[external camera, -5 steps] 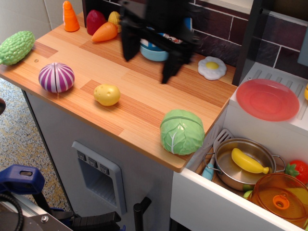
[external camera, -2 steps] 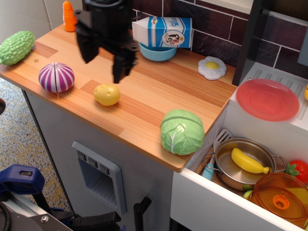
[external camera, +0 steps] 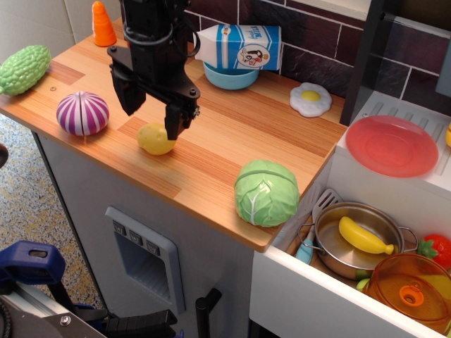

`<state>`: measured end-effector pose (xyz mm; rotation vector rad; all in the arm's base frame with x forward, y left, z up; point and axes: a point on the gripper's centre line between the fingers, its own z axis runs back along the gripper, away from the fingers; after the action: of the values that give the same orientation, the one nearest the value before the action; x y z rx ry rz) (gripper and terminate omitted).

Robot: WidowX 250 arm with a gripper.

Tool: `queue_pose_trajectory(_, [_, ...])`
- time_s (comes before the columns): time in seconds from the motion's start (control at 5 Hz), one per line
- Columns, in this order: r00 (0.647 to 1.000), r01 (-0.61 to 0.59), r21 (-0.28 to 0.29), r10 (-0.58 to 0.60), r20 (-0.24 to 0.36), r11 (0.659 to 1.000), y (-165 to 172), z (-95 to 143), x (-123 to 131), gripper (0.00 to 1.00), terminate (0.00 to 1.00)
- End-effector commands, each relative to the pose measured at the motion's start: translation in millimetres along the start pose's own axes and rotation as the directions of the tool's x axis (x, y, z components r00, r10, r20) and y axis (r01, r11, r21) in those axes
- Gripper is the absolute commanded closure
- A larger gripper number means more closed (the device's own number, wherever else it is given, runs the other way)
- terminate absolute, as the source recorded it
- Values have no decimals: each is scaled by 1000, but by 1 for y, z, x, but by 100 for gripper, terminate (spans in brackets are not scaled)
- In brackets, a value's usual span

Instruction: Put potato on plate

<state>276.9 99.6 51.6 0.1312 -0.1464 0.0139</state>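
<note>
The small yellow potato (external camera: pixel 154 139) lies on the wooden counter near its front edge. My black gripper (external camera: pixel 152 111) hangs open just above it, one finger to its left and the other over its right side, partly hiding it. The fingers do not close on it. The round red-pink plate (external camera: pixel 392 145) sits on the white surface at the far right, well away from the gripper.
A purple onion (external camera: pixel 83 113) lies left of the potato, a green cabbage (external camera: pixel 266 191) to its right. A green gourd (external camera: pixel 24 68), carrot (external camera: pixel 103 24), milk carton (external camera: pixel 239 46), blue bowl (external camera: pixel 229 76) and fried egg (external camera: pixel 310 99) sit further back. A pot with a banana (external camera: pixel 365 236) stands below the plate.
My gripper has swept left across the counter from near the milk carton and come down over the potato. The objects have not moved.
</note>
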Motion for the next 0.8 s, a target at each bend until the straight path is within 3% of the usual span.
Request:
queue_pose_trajectory(0.0, [998, -33, -25, 34, 52, 999, 11, -2, 14, 0, 0])
queue_pose_trajectory(0.2, [995, -51, -40, 54, 88, 998, 5, -12, 16, 0, 0])
queue_pose_trajectory(0.4, [994, -57, -83, 64, 85, 995, 6, -15, 19, 0, 0])
queue_pose_trajectory(0.6, [992, -68, -89, 77, 104, 994, 5, -17, 17, 0, 0])
